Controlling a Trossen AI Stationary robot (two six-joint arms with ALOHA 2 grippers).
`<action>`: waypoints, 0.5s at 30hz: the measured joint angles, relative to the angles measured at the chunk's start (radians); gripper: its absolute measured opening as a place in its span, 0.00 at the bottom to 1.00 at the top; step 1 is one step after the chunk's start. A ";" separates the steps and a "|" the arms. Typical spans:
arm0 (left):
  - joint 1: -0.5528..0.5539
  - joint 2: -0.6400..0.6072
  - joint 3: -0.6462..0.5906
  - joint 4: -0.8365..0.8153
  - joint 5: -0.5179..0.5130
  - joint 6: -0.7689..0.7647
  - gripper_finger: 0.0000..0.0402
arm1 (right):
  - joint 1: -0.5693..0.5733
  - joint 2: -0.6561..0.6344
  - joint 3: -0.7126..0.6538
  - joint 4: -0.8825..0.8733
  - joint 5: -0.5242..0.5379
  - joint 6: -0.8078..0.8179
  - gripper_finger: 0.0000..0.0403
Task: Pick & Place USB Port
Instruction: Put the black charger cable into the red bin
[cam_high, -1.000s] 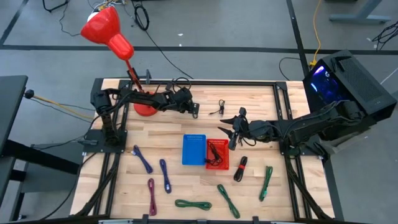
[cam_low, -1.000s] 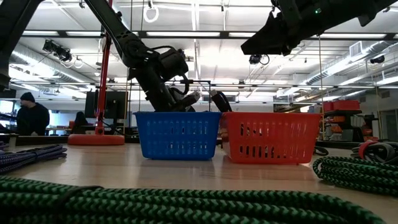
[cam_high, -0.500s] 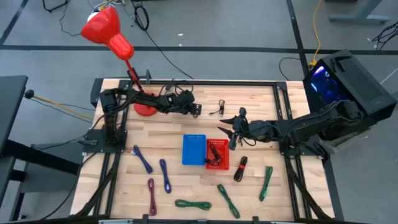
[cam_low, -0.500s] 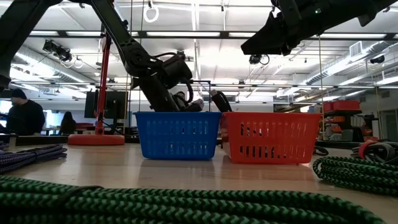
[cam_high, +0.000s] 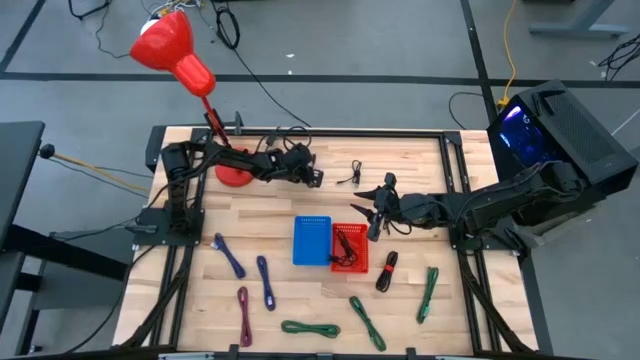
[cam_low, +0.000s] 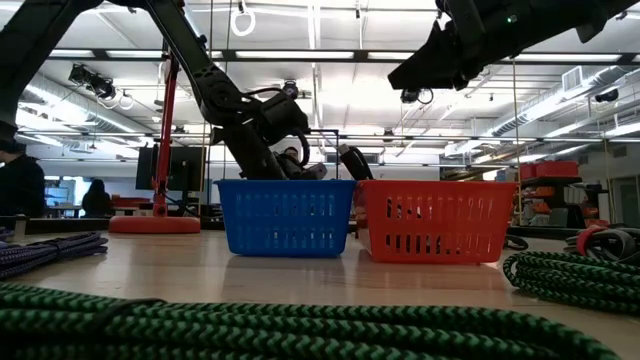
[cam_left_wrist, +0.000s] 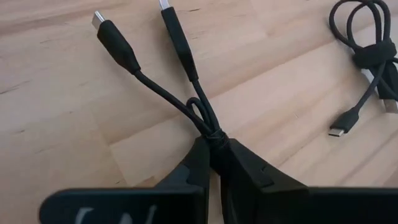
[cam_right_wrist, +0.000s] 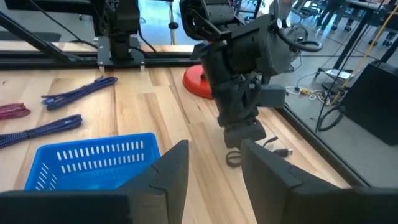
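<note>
- Your left claw is pinched on a short black cable at its bundled middle, low over the far part of the worktop, near the red lamp base.
- You can expect the cable to be light and limp. Its two plug ends fan out loose ahead of the fingers, so they will probably swing or drag as you carry it.
- Judging by the left wrist view, the grip on the tied knot is the right spot, since it keeps both ends together.
- A second black cable lies well apart on the wood, so you have room to lift.
- The blue basket and the red basket sit touching mid-worktop. The way there looks open.
- Your right claw hangs spread and empty above the red basket. Mind it, and the basket rims, if you bring the cable over.
</note>
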 joint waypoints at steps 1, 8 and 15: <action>0.000 -0.001 0.000 0.000 0.000 0.013 0.09 | 0.000 0.000 0.000 -0.008 0.000 0.001 0.37; -0.046 -0.134 -0.006 -0.069 -0.010 0.150 0.09 | 0.000 0.000 0.000 -0.101 0.079 0.023 0.37; -0.139 -0.373 -0.005 -0.111 -0.015 0.235 0.09 | -0.011 0.000 0.000 -0.155 0.174 0.029 0.37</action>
